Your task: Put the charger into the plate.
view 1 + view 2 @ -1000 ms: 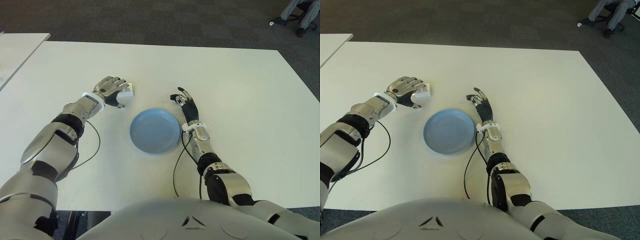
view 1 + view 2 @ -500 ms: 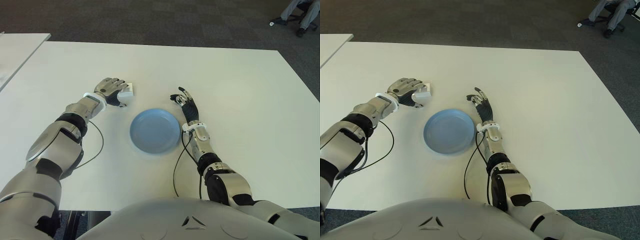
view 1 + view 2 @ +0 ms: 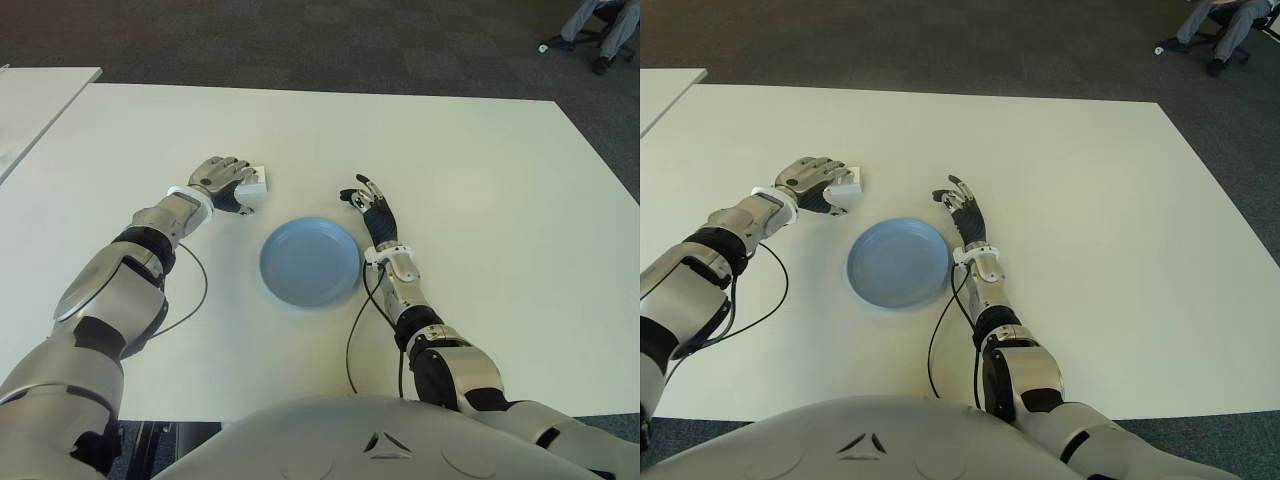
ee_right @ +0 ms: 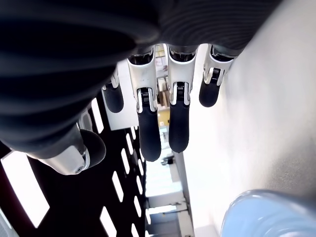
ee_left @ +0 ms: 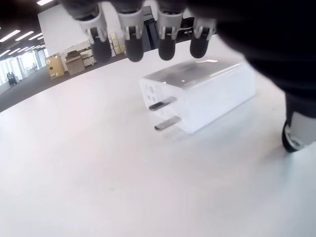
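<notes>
A white charger (image 3: pixel 259 181) lies flat on the white table (image 3: pixel 480 180), its two prongs showing in the left wrist view (image 5: pixel 197 96). My left hand (image 3: pixel 222 180) arches over it, fingers (image 5: pixel 133 34) curved above its top without touching, thumb off to one side; the hand is open. An empty blue plate (image 3: pixel 310 262) sits a little nearer to me and to the charger's right. My right hand (image 3: pixel 370 205) shows just right of the plate's far edge, fingers relaxed and holding nothing; the plate's rim (image 4: pixel 261 217) appears in its wrist view.
Black cables (image 3: pixel 192 290) trail from both wrists across the table near the plate. A second white table (image 3: pixel 40 95) stands at the far left. Dark carpet lies beyond, with a seated person's legs (image 3: pixel 600 25) at the far right corner.
My left forearm has swung slightly and the hand has crept a touch over the charger. The charger, plate and right hand have not moved.
</notes>
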Robot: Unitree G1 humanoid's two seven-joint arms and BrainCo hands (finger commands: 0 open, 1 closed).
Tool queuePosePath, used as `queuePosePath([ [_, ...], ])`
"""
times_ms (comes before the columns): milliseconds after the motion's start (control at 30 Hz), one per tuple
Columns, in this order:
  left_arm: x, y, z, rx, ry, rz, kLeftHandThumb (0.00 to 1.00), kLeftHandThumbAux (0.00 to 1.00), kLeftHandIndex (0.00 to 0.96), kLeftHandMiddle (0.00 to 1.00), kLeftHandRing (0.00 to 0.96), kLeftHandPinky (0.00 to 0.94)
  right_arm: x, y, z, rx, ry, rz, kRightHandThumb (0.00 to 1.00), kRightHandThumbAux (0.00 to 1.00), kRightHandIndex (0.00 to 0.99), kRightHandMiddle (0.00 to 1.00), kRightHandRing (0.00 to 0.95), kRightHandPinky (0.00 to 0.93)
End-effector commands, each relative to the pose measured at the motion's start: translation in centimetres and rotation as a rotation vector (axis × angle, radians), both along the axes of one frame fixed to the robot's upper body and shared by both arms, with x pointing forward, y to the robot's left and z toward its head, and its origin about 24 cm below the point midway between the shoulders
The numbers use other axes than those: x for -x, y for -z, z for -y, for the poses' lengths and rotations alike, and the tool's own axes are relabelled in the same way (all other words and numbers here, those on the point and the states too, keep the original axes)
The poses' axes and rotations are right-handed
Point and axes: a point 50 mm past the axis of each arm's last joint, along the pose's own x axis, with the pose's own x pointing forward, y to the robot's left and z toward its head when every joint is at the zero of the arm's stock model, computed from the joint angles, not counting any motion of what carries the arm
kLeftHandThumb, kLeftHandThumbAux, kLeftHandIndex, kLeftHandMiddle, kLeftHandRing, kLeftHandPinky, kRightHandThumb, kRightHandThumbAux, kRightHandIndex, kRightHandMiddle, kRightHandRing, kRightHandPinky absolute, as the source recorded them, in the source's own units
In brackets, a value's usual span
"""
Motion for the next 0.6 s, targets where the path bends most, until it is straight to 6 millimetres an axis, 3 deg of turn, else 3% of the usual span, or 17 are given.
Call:
queuePosePath([
  [33,2.5,3.5,0.4,-0.022,0.022,-0.169,0.0,0.477,0.0,0.0,0.0,0.0,1.7,2.1,-1.1,-0.042,-0.003,-0.118,0.0,0.552,0.127,0.384,0.297,0.11],
  [600,3.8,4.2,-0.6,-0.005,0.044,-0.21,0.0,0.501,0.0,0.0,0.0,0.0,1.7,1.9,-1.0,-0.019,0.004,-0.102,0.0,0.532,0.139,0.378,0.286,0.102],
])
